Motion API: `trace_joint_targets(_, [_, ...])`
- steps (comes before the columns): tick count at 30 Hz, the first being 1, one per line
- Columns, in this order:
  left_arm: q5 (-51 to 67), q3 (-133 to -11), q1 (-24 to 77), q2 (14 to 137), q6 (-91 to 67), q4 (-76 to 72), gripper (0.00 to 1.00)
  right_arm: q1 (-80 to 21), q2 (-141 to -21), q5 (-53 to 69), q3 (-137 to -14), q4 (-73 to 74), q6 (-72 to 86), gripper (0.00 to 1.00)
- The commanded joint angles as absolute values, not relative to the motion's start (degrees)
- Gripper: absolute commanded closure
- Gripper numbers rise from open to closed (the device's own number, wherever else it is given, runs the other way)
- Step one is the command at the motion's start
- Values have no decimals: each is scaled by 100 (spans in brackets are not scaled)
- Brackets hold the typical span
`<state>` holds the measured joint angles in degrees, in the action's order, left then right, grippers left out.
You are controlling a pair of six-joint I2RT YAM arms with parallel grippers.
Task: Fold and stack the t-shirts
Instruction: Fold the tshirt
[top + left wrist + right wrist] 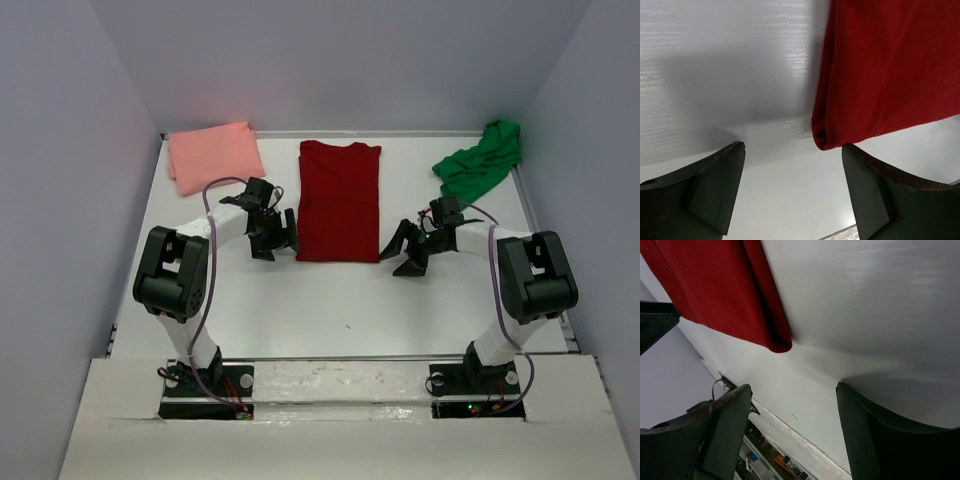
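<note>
The dark red t-shirt (339, 200) lies folded into a long strip in the middle of the table. Its near left corner shows in the left wrist view (880, 70) and its near right corner in the right wrist view (725, 295). My left gripper (277, 243) is open and empty just left of that near left corner. My right gripper (400, 252) is open and empty just right of the near right corner. The salmon pink t-shirt (214, 154) lies folded at the back left. The bright green t-shirt (482, 163) lies crumpled at the back right.
The white table (330, 300) has a raised rim along its back and sides, with grey walls around it. The arm bases stand at the near edge.
</note>
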<state>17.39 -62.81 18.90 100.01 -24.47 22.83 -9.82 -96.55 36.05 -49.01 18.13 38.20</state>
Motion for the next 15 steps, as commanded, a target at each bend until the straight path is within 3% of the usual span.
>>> trace_joint_targets(1, [1881, -6354, 1898, 9993, -2320, 2224, 13, -1011, -9835, 3349, -5132, 1266, 3850, 26])
trace_joint_targets(15, [1907, -6618, 1898, 10204, -2303, 2329, 13, -1248, -10380, 3147, -5520, 1239, 3867, 32])
